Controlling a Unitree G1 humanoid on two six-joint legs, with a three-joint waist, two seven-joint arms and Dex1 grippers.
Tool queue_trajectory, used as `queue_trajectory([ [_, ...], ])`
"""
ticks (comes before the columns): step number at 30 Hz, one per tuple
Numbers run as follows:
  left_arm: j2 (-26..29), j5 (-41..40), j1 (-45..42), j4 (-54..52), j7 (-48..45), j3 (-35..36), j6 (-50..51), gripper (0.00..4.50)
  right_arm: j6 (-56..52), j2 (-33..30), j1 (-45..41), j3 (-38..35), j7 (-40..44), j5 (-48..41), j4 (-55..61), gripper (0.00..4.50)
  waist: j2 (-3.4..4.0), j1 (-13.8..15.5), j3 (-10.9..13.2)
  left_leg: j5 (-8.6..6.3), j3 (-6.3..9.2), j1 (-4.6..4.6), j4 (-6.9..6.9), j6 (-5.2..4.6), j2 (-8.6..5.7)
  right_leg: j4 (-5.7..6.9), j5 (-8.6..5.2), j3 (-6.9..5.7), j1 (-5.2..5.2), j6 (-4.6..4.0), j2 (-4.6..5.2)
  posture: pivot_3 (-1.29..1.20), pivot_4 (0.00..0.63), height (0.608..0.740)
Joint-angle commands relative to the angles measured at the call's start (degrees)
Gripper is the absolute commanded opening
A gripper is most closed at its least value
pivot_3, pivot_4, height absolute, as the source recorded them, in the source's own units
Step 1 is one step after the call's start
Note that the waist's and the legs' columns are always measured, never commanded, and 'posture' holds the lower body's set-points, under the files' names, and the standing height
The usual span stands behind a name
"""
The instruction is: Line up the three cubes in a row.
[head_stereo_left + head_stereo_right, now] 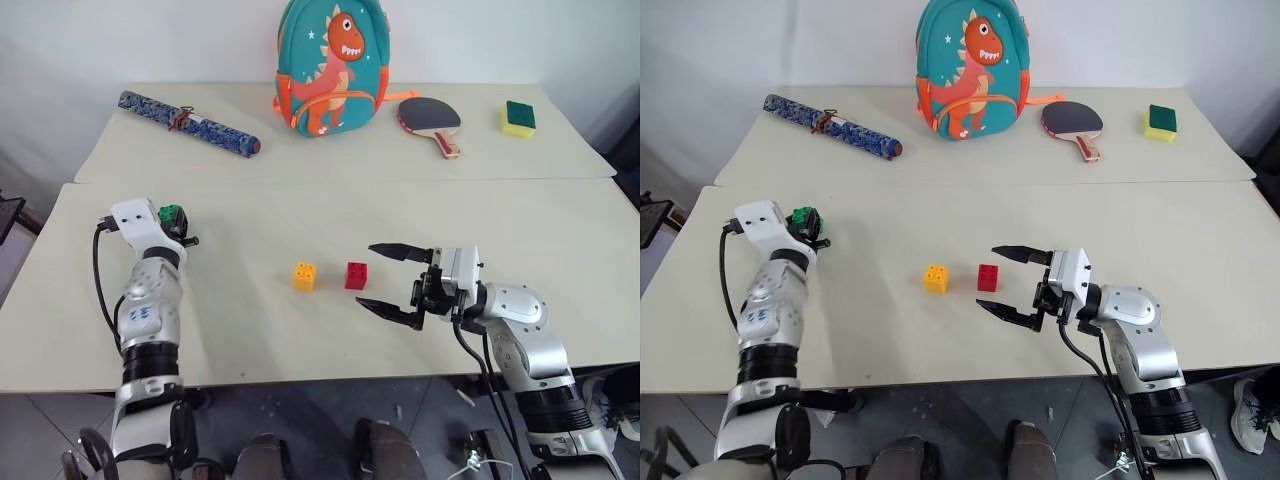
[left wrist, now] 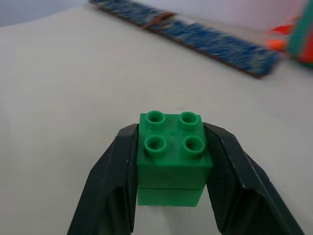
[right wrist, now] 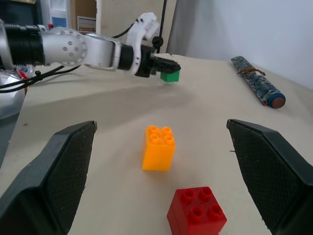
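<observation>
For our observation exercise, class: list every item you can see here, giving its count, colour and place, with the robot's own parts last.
Green studded plastic brick: one, near table's left, in the left gripper.
Yellow-orange studded brick: one, near table's middle.
Red studded brick: one, right beside it, apart.
Dinosaur backpack: one, teal and orange, far table.
Rolled blue patterned bundle: one, far left.
Table-tennis paddle: one, black-faced, far right.
Sponge: one, yellow with green top, far right.
Tables: two, beige.
Left gripper: shut on green brick.
Right gripper: open, beside red brick.
</observation>
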State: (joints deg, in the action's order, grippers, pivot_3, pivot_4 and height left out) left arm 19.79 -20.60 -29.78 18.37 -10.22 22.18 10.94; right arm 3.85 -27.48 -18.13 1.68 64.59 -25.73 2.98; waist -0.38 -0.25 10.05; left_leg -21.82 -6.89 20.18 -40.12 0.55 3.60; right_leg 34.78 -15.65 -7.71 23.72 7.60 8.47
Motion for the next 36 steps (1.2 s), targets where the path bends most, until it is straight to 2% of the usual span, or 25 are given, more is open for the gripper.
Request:
queue_trajectory([
  [1,9.3,-8.0,2.3,-5.0,-28.7,-2.9,0.3,1.5,0.6,-1.5,1.2,-2.1,-0.2,-0.6,2.5,4.5,0.0,0.0,0.0,0.0,0.0,0.0,0.01,0.01,0.0,-0.01,0.0,0.0,0.0,0.0,-0.01,0.0,0.15,0.74],
  [3,16.2,-8.5,3.0,-2.8,-49.0,-7.8,-2.6,1.5,0.4,-2.4,2.0,-2.6,-0.2,-0.8,3.1,4.5,0.01,0.0,0.0,0.0,-0.07,0.0,0.02,0.01,0.01,0.0,-0.01,0.03,0.04,-0.01,-0.02,0.0,0.15,0.74],
  [5,20.1,-5.1,0.5,3.8,-61.7,-12.9,-8.4,1.5,-0.1,-3.2,2.6,-3.0,-0.3,-1.1,3.8,4.5,0.08,0.3,0.0,0.0,-0.11,0.01,0.03,0.01,0.0,-0.05,-0.02,0.02,0.05,-0.03,-0.02,0.0,0.15,0.74],
  [7,20.0,-1.3,-4.7,12.7,-67.0,-16.4,-14.4,1.5,-0.3,-3.8,3.1,-3.3,-0.4,-1.3,4.2,4.5,0.17,0.9,0.0,0.0,-0.14,-0.01,-0.01,0.01,-0.02,-0.1,-0.03,0.03,-0.01,-0.03,-0.01,0.0,0.15,0.74],
  [12,15.8,4.3,-16.0,31.4,-76.6,-21.3,-25.0,1.5,-1.0,-5.0,4.9,-4.3,-1.5,-1.1,6.8,4.5,0.13,1.0,0.0,0.02,-0.19,0.06,-0.05,0.0,-0.02,-0.19,-0.04,0.05,-0.02,-0.07,-0.05,0.0,0.15,0.74],
  [16,14.6,5.8,-19.6,38.6,-81.3,-22.1,-29.5,1.5,-1.9,-6.0,7.3,-5.8,-3.1,-1.3,9.5,4.5,0.12,0.0,0.0,0.0,-0.17,0.1,0.1,-0.02,-0.02,-0.19,-0.01,-0.01,0.09,-0.01,-0.05,0.0,0.15,0.74],
  [27,15.1,7.6,-19.8,43.2,-82.3,-26.0,-33.8,1.5,-3.1,-7.0,10.5,-7.4,-4.5,-1.5,12.2,4.5,0.09,0.0,0.0,-0.01,-0.17,0.08,-0.01,-0.04,-0.01,-0.1,0.0,0.04,0.1,0.0,-0.04,0.0,0.15,0.74],
  [31,15.7,8.4,-20.1,43.8,-82.3,-27.2,-29.2,1.5,-3.3,-7.4,9.3,-7.4,-3.8,-1.4,10.9,4.5,0.09,0.0,0.0,-0.01,-0.17,0.07,0.0,-0.05,-0.01,-0.09,0.0,0.04,0.09,0.0,-0.03,0.0,0.15,0.74],
  [36,15.6,6.8,-19.1,41.4,-80.2,-24.1,-29.2,3.17,-3.0,-7.6,7.2,-7.2,-1.7,-1.6,8.1,4.5,0.09,-0.1,0.0,-0.01,-0.17,0.03,0.0,-0.04,-0.01,-0.04,0.0,0.05,0.08,0.0,-0.03,0.0,0.15,0.74],
])
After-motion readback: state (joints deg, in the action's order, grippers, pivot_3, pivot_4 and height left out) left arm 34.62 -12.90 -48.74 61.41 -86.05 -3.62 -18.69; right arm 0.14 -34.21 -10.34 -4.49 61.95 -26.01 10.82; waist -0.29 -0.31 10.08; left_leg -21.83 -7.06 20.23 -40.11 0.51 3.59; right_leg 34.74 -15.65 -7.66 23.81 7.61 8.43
